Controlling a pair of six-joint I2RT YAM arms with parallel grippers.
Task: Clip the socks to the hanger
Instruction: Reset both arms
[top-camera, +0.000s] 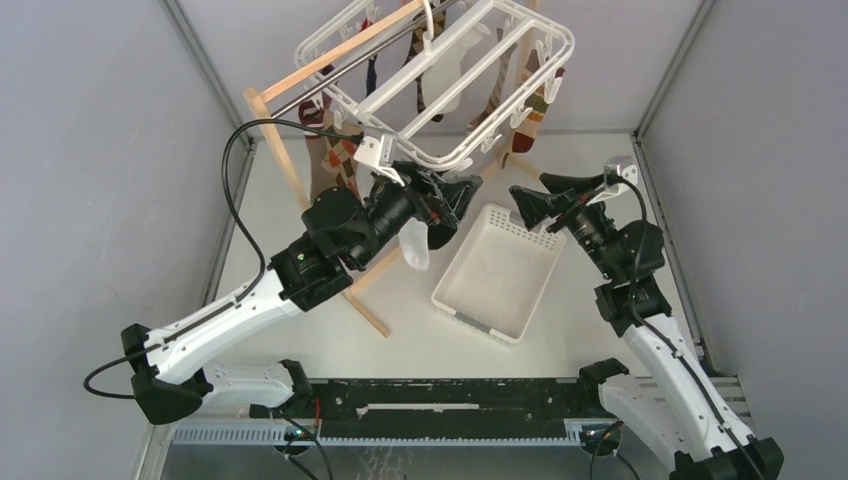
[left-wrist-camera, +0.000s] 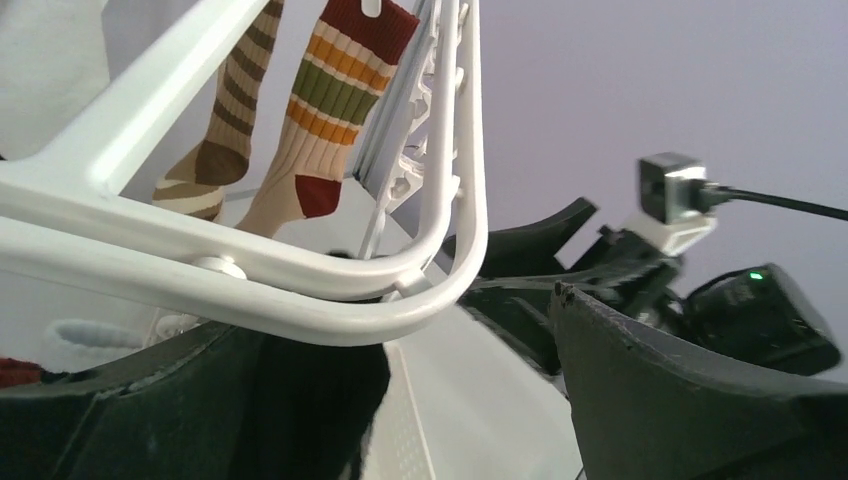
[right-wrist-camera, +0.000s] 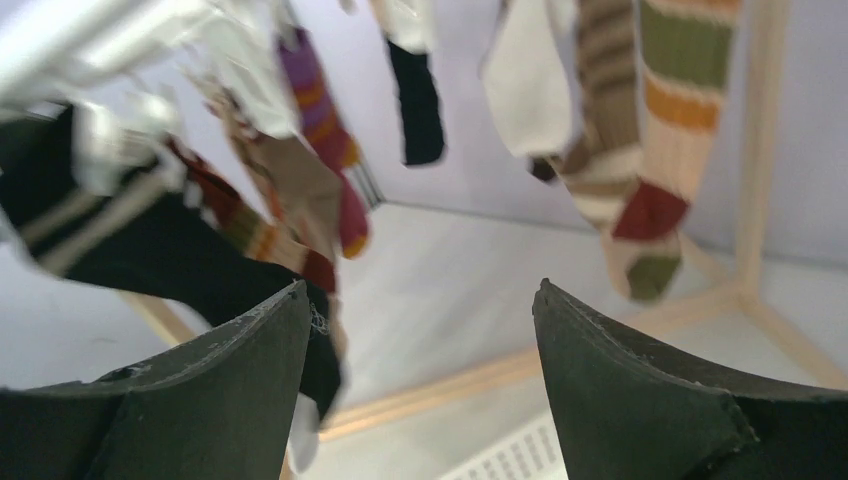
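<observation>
Black-fingered left claw (top-camera: 450, 208) gapes wide, gripping nothing. The white hanger's (left-wrist-camera: 330, 315) rounded corner sits just above it and a white sock (top-camera: 416, 245) dangles just beneath. Right claw (right-wrist-camera: 420, 290) is spread too, empty. Socks (right-wrist-camera: 680, 130) hang clipped ahead of it, with a slotted basket (top-camera: 463, 250) below.

Left arm (top-camera: 215, 325): white moulded link shells, black joint housings, black base clamp. A black cable (top-camera: 226, 185) loops free behind the left gripper (top-camera: 450, 200) and runs back along the arm.

Right arm (top-camera: 665, 355): same white shells and black joints, with a black lead (top-camera: 700, 385) along its lower link.

Each gripper carries broad, matte black, wedge-shaped fingers (right-wrist-camera: 650, 400) with rough, lightly speckled edges. Behind the right gripper (top-camera: 532, 190) sits a small silver-and-white camera block (left-wrist-camera: 672, 185). A green light (left-wrist-camera: 755, 275) glows on the black housing below it.
</observation>
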